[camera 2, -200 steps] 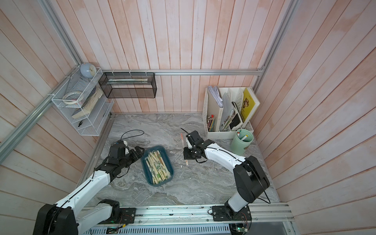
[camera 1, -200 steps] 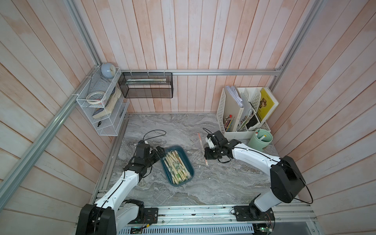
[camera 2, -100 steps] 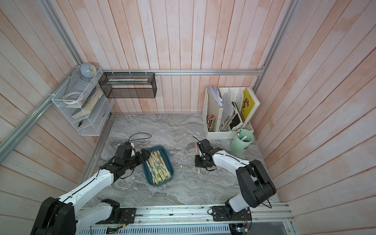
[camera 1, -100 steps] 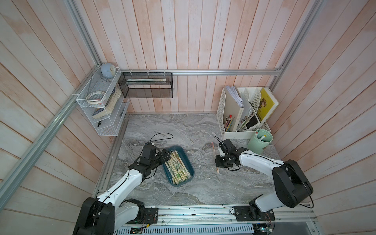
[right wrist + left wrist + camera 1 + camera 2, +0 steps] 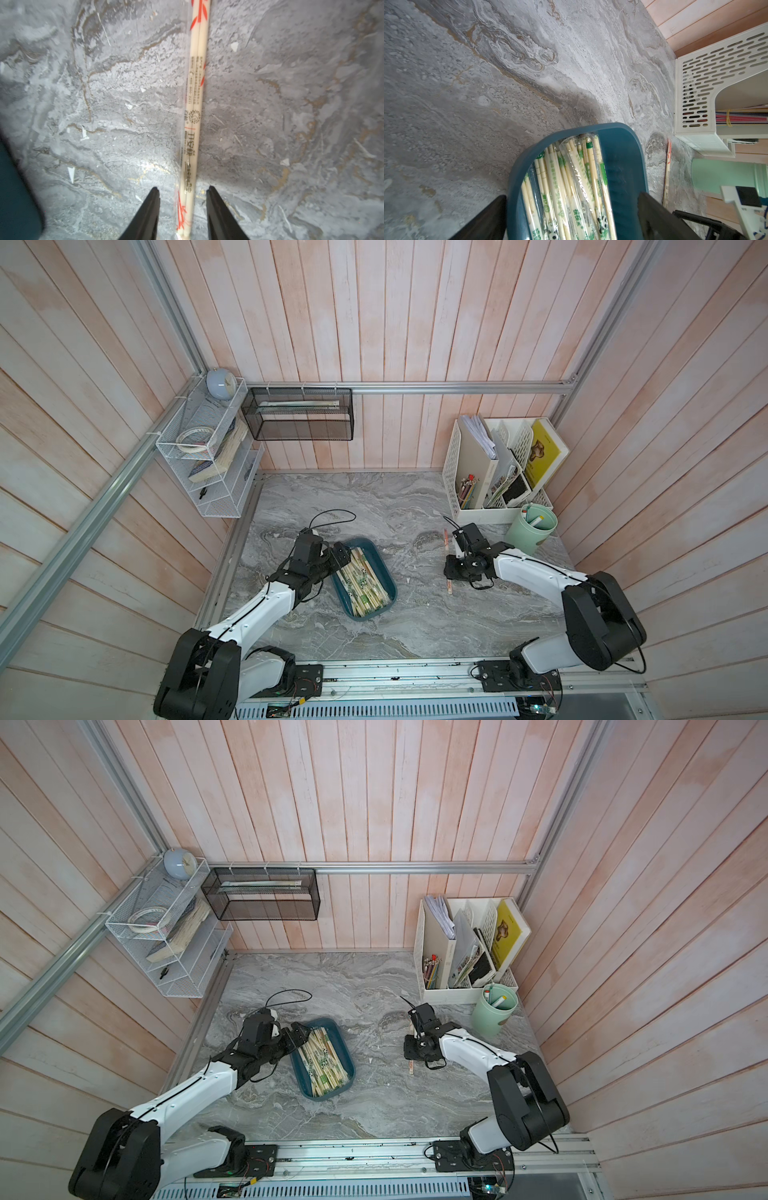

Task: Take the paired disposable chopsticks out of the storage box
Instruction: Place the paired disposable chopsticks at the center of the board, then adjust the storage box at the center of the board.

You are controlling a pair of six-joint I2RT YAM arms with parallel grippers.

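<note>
The paired disposable chopsticks [image 5: 566, 187] fill the storage box [image 5: 623, 158], left of the tabletop's [image 5: 415, 626] middle; light, stiff, slick-sleeved, probably best pinched mid-length; left gripper [image 5: 571, 195] gapes wide above them, empty; right gripper [image 5: 182, 187] stands parted astride one red-printed pair [image 5: 195, 104], not gripping.

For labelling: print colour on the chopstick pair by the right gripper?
Red leaves, dark text on the chopstick pair; clearest: right wrist view.

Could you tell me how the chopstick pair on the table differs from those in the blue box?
The table pair has red print; the box pairs have mostly green print. The table pair lies alone on the table; the box pairs lie heaped in the storage box. Both are pale sticks in clear sleeves.
</note>
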